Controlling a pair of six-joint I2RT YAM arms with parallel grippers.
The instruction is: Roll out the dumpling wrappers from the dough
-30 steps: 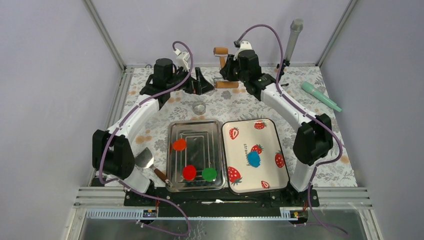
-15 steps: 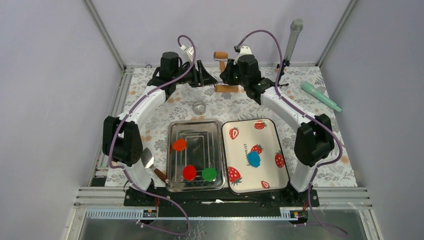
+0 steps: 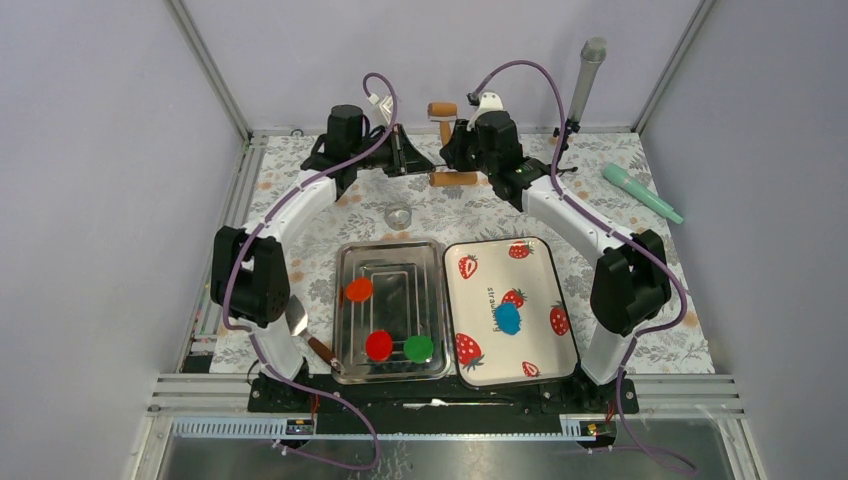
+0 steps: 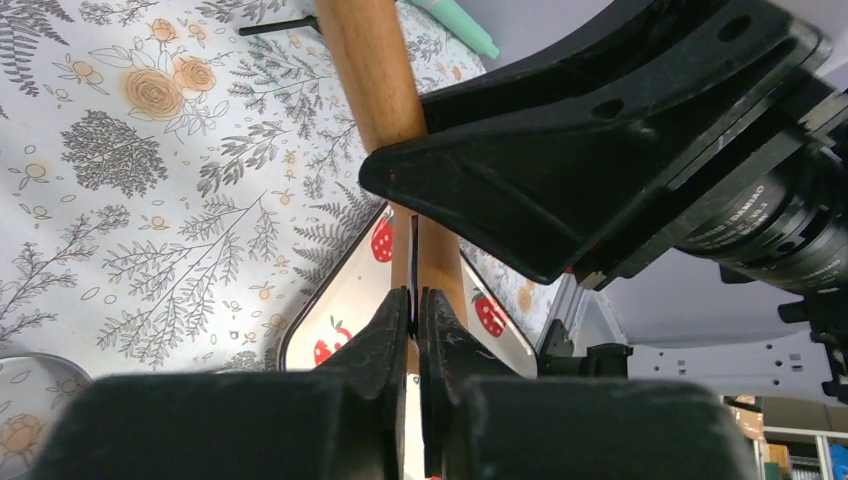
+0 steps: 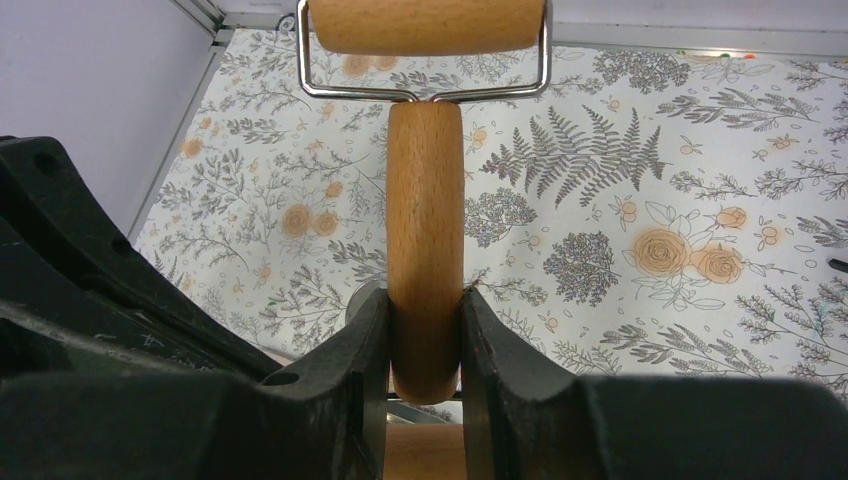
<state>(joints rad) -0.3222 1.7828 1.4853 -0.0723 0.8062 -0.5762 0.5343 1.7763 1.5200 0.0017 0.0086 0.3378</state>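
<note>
rolling judged not begun: found dough [image 3: 508, 318] a blue blob on strawberry tray [image 3: 545, 275], well apart from roller [image 5: 425, 250] gripped by right fingers [image 5: 345, 380]; left fingers [image 4: 380, 345] closed alongside, hold unclear

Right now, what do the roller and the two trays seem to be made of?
Roller: light wood, visible grain, matte; shiny wire frame, probably steel. Left tray: bare metal, mirror-like reflections. Right tray: glossy strawberry print, plastic or enamelled tin, unclear.
</note>
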